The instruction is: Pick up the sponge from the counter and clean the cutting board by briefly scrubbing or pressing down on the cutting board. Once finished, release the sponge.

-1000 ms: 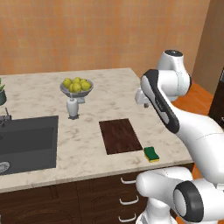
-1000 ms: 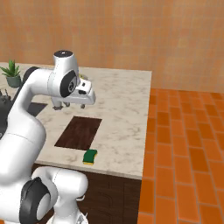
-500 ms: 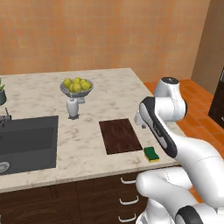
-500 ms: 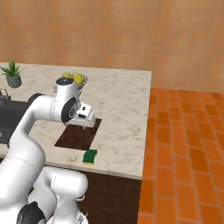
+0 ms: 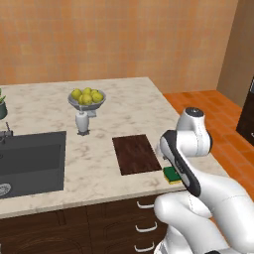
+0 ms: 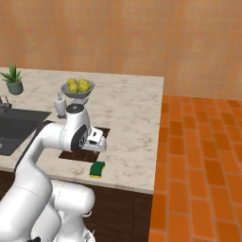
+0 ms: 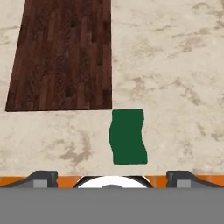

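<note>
The sponge [image 7: 127, 136], green top up, lies on the beige counter [image 7: 175, 65] close to its front edge, just off the near right corner of the dark brown cutting board [image 7: 65, 57]. My gripper [image 7: 113, 178] hangs above the sponge, open, with its fingertips [image 7: 43, 177] spread wide and nothing between them. From the right base view the hand [image 6: 97, 141] hovers over the board's [image 6: 75, 155] near corner, and the sponge [image 6: 97, 168] sits just in front of it. In the left base view my forearm covers part of the sponge [image 5: 171, 174] beside the board [image 5: 135, 154].
A bowl of lemons [image 5: 87, 96] and a white soap dispenser [image 5: 82, 122] stand behind the board. The dark sink [image 5: 30, 161] lies to the left, a potted plant [image 6: 13, 80] beyond it. Orange tiled floor [image 6: 198, 156] drops away past the counter's right end.
The arm has swung down from high over the counter's back to low above the sponge at the front edge. The jaws have stayed open.
</note>
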